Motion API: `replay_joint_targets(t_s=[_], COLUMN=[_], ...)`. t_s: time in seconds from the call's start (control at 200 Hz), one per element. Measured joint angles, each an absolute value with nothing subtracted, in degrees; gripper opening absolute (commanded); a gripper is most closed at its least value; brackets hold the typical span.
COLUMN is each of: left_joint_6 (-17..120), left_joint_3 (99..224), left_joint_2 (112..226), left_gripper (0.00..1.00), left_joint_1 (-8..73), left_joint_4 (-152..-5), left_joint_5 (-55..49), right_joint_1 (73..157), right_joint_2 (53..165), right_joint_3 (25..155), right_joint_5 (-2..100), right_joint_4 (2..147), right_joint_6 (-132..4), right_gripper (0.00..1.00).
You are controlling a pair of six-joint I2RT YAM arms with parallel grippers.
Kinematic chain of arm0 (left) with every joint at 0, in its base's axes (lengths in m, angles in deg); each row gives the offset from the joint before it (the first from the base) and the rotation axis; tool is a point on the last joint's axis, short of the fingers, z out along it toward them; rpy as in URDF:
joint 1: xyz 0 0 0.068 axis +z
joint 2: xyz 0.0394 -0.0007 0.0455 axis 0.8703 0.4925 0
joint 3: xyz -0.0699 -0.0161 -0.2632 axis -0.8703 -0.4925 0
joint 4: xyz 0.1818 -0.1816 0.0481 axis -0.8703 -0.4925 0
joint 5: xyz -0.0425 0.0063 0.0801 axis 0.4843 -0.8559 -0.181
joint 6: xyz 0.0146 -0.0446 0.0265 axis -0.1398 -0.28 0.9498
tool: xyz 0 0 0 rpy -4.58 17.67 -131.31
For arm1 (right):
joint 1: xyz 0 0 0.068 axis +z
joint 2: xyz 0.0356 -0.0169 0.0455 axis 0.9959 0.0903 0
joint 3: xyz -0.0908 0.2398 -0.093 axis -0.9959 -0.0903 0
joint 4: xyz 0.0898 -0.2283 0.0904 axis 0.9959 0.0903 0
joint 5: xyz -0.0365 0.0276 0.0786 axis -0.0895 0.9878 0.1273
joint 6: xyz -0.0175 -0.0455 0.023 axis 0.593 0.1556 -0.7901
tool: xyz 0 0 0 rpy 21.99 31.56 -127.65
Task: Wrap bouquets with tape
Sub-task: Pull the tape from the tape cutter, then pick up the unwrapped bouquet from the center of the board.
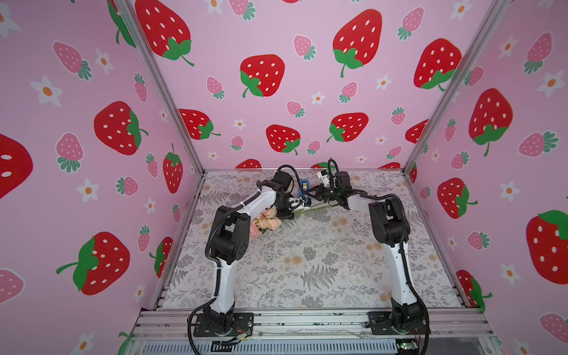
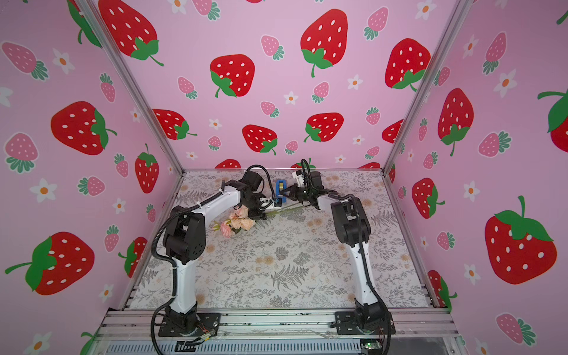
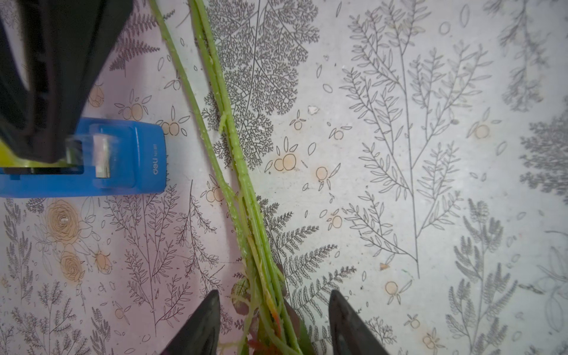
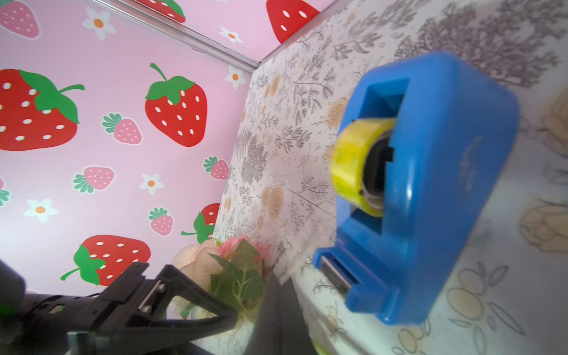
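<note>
Bright, even, soft light; wide-angle bending at edges; blue dispenser (image 4: 430,190) blurry in right wrist view.

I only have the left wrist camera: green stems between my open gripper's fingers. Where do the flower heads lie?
Observer: In both top views the rose heads lie on the mat, next to the left arm's elbow.
Operator: Any tape left in the blue dispenser?
Observer: Yes, the right wrist view shows a yellow roll seated in it.
Operator: What's that looming over it?
Observer: The right gripper; both top views show the right arm reaching across to it.
</note>
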State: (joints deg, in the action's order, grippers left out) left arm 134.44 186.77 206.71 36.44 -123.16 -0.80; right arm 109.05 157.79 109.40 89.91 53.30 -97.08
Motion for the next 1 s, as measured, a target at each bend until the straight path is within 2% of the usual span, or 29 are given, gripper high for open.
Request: replay_joint_targets(t_s=[0.37, 0.69, 0.951, 1.001], left_joint_6=[135.0, 136.3, 137.1, 137.4], left_joint_3=[188.3, 190.1, 192.6, 192.6], left_joint_2=[207.9, 212.0, 215.0, 215.4], left_gripper=[0.54, 0.53, 0.47, 0.41], left_joint_1=[36.3, 34.9, 33.6, 33.6], left_joint_4=[-123.1, -123.2, -122.0, -121.6], left_joint_5=[-0.6, -3.1, -7.9, -8.8], right_joint_1=[109.1, 109.0, 109.0, 109.0], right_joint_2=[156.2, 154.6, 154.0, 153.9], right_joint_3=[105.3, 104.4, 102.3, 102.0], right_joint_5=[90.6, 88.8, 88.0, 88.0], right_joint_4=[51.4, 52.9, 52.9, 52.8], right_joint_6=[-97.3, -94.9, -94.5, -94.5], right_gripper=[0.0, 0.0, 0.0, 0.0])
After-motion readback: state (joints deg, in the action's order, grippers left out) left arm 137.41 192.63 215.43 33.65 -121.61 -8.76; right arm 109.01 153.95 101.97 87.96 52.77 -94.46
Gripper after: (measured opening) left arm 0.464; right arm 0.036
